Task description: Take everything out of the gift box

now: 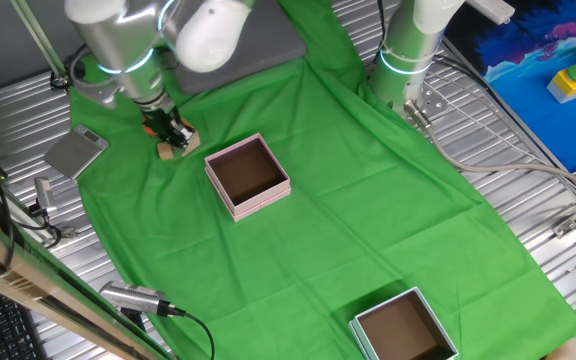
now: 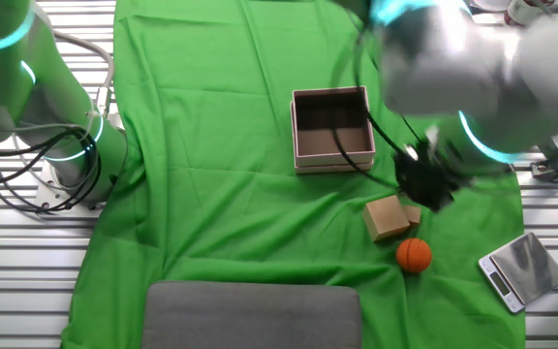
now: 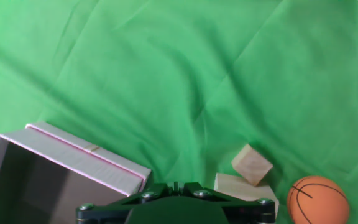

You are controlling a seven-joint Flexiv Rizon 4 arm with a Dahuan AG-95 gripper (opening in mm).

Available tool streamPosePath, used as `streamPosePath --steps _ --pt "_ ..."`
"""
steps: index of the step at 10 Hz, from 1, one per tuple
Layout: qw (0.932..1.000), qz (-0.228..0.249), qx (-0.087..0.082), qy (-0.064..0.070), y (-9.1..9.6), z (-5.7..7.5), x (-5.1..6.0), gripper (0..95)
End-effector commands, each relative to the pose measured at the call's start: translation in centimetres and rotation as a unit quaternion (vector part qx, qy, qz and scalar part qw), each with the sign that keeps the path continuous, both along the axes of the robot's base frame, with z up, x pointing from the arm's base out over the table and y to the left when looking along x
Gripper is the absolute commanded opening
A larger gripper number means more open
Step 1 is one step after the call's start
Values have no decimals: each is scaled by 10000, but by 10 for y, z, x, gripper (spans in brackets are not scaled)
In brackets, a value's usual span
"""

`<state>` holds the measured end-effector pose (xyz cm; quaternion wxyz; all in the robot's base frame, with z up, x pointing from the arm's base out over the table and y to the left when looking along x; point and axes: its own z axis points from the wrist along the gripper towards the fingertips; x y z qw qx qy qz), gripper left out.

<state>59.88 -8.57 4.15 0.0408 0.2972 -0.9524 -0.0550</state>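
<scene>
The gift box (image 1: 248,176), pale pink with a dark brown inside, stands empty on the green cloth (image 1: 368,220); it also shows as the gift box (image 2: 332,128) and at the lower left as the gift box (image 3: 61,177). Outside it lie the tan wooden cube (image 2: 387,218), the orange ball (image 2: 414,254) and a small brown block (image 3: 252,164). The hand view shows the cube (image 3: 241,186) and the ball (image 3: 317,199) at its lower right. My gripper (image 2: 428,184) hovers just beside the cube, closed, with nothing in it. Only its body (image 3: 176,202) shows in the hand view.
A larger teal-grey box (image 1: 405,328) with a brown inside sits at the cloth's near corner. A small silver scale (image 2: 519,270) lies partly off the cloth beside the ball. A second arm's base (image 1: 408,50) stands at the far side. Bare metal slats surround the cloth.
</scene>
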Motion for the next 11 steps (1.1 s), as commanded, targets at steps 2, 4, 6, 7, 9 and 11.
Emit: streamPosePath --steps 2,4,6,7,9,11 --pt "9998 203 47 -6 -17 -7 21 0" --pt "9997 214 66 57 -15 -2 30 0" --pt "9997 185 165 87 -14 3 29 0" --pt "9997 124 168 120 -10 10 26 0" --pt "9998 85 134 106 -6 18 25 0" --pt "9998 81 144 108 -4 21 30 0"
